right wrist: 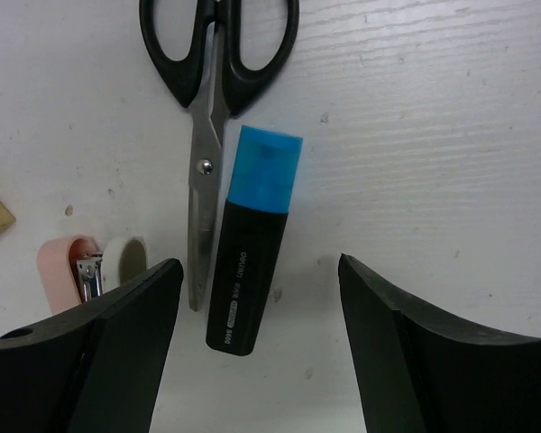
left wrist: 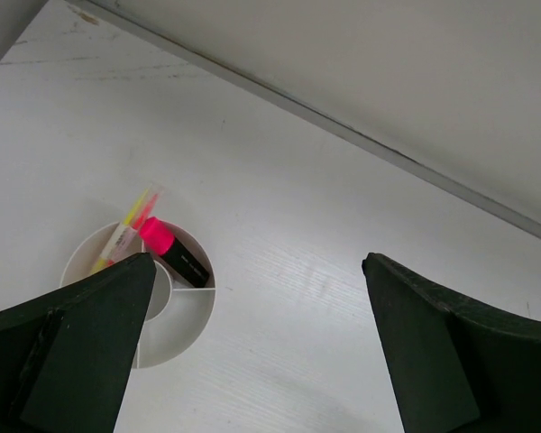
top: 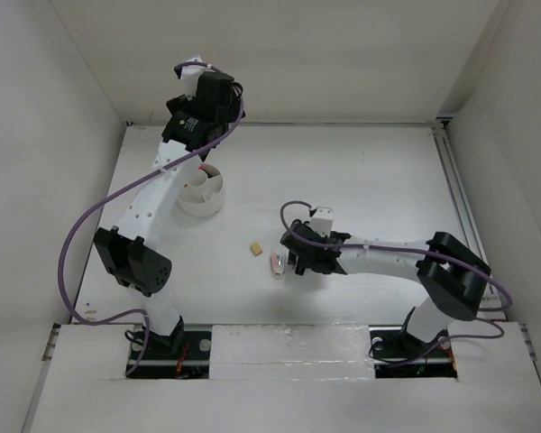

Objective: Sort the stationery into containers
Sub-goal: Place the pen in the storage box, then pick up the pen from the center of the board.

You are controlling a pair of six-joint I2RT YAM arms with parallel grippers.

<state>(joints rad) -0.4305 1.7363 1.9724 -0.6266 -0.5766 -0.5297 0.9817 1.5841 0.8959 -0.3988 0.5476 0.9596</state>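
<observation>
- My left gripper [left wrist: 257, 271] is spread wide and holds nothing. It hangs high above the table [top: 370, 180], close to the far-left corner.
- Below it sits the round white tray [left wrist: 187, 316], split into wedge compartments. It stands in the left half of the table, nearer the far edge than the near one.
- In the tray lies a black highlighter with a pink cap [left wrist: 167, 245]. Just beside it, a thin yellow stick [left wrist: 117, 239] and a pink pen [left wrist: 144, 213] poke out over the rim. I cannot tell which wedge each one is in.
- My right gripper [right wrist: 257, 271] is low over the middle of the table, a little toward the near edge. Its fingers are wide apart and grip nothing.
- Between those open fingers lies the end of a black highlighter with a blue cap [right wrist: 252, 239], flat on the table.
- Black-handled scissors [right wrist: 201, 180] lie closed just beside it and parallel to it. The handles are at the same end as the blue cap.
- On the other side of the scissors is a white-pink piece [right wrist: 77, 266], partly hidden behind one finger.
- A tan eraser [top: 254, 248] lies near that piece, toward the left edge, apart from the tray.
</observation>
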